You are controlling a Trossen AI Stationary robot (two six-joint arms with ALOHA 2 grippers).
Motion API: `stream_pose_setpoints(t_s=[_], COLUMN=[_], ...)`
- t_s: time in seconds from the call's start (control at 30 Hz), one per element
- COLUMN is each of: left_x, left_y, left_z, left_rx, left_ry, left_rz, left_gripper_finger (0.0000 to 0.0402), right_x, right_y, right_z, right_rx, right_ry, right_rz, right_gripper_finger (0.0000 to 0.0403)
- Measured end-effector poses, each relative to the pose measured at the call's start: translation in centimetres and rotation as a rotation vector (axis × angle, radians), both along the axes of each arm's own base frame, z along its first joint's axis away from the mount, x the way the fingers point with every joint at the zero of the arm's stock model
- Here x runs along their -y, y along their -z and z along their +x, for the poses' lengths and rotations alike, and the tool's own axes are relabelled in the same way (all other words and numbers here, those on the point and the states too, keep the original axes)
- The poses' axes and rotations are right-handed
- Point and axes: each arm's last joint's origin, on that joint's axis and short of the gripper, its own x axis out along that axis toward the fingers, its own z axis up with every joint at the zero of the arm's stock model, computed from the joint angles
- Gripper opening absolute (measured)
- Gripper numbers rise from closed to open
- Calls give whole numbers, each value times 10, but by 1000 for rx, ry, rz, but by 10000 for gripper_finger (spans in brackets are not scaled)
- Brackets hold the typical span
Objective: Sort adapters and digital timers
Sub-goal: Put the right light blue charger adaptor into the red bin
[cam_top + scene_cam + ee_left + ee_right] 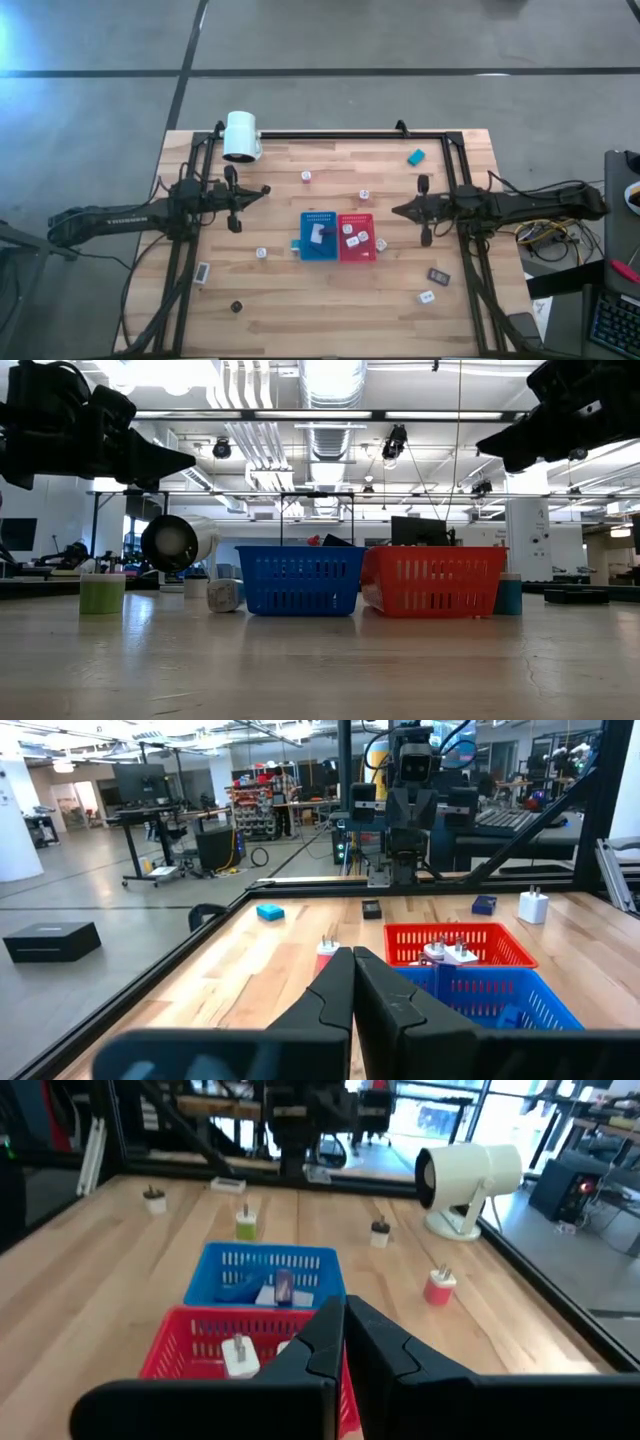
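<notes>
1. The left gripper hangs left of centre in the high view, next to a small dark-topped adapter, its fingers pressed together and holding nothing.
2. A white cylinder lies at the upper left corner of the table.
3. A grey timer lies at lower left, with a small dark adapter below it and a white adapter to its right.
4. The blue basket sits at centre and holds a white piece and a timer.
5. The red basket touches its right side and holds white adapters.
6. Two adapters lie above the baskets, apart from each other.
7. The right gripper hangs right of centre, fingers together, empty.
8. A teal timer lies at upper right; a dark timer and a white adapter lie at lower right.
</notes>
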Motion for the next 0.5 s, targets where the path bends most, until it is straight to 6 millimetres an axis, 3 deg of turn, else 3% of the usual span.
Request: stream_pose_setpoints(t_s=[0.27, 0.5], left_x=[0, 0], left_y=[0, 0], left_z=[0, 0], left_rx=[1, 2], left_ry=[1, 4], left_rz=[-5, -16], left_gripper_finger=[9, 9], right_x=[-1, -1], right_y=[-9, -2], right_z=[14, 24], right_rx=[-71, -319], right_ry=[-17, 14], right_rz=[-54, 55], right_gripper_finger=[8, 24])
